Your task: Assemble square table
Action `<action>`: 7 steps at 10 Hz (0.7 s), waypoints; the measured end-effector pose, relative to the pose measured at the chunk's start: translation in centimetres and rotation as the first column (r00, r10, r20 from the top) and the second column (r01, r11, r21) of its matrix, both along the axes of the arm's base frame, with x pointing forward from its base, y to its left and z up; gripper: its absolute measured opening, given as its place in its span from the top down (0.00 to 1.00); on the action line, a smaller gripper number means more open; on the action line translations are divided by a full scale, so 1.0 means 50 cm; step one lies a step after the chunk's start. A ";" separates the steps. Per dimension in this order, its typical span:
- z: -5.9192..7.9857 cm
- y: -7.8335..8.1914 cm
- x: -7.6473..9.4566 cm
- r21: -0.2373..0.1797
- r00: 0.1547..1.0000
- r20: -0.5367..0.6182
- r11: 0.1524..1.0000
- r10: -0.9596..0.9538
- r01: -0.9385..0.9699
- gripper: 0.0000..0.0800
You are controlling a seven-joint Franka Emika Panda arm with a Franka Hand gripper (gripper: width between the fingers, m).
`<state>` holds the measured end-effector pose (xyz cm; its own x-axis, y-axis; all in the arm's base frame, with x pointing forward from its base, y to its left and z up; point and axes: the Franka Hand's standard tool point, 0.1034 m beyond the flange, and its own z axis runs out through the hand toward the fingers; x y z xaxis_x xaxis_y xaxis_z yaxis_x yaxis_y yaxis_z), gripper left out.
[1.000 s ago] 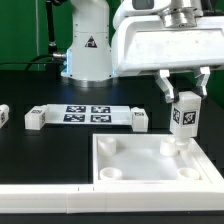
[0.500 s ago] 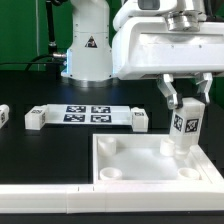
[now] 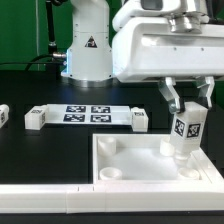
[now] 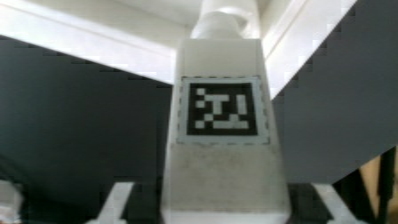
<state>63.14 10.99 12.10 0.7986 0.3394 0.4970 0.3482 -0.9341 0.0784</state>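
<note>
- Exterior view: the two-finger gripper [image 3: 187, 106] pinches a short white tagged block leg [image 3: 186, 135] upright near its top.
- The leg's lower end hangs between the far and near corners of the white plastic square tray-like tabletop [image 3: 101, 158], on the exterior view's right.

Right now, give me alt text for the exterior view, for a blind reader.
The robot's pincer grips an upright white tagged block leg between two corner sockets of the white square plastic tabletop. Two more white legs flank the marker board.
</note>
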 end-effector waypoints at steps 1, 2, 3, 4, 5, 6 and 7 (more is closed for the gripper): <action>0.003 0.004 0.014 -0.004 1.000 -0.004 1.000 0.013 -0.013 0.64; 0.001 0.003 0.022 -0.004 1.000 -0.006 1.000 0.012 -0.012 0.64; -0.005 0.003 0.022 -0.004 1.000 -0.009 1.000 0.011 -0.011 0.64; -0.008 0.001 0.022 -0.004 1.000 -0.011 1.000 0.010 -0.010 0.64; -0.012 -0.002 0.021 -0.005 1.000 -0.014 1.000 0.008 -0.008 0.64; -0.016 -0.002 0.019 -0.004 1.000 -0.018 1.000 0.008 -0.008 0.64; -0.021 0.002 0.018 -0.003 1.000 -0.021 1.000 0.008 -0.008 0.64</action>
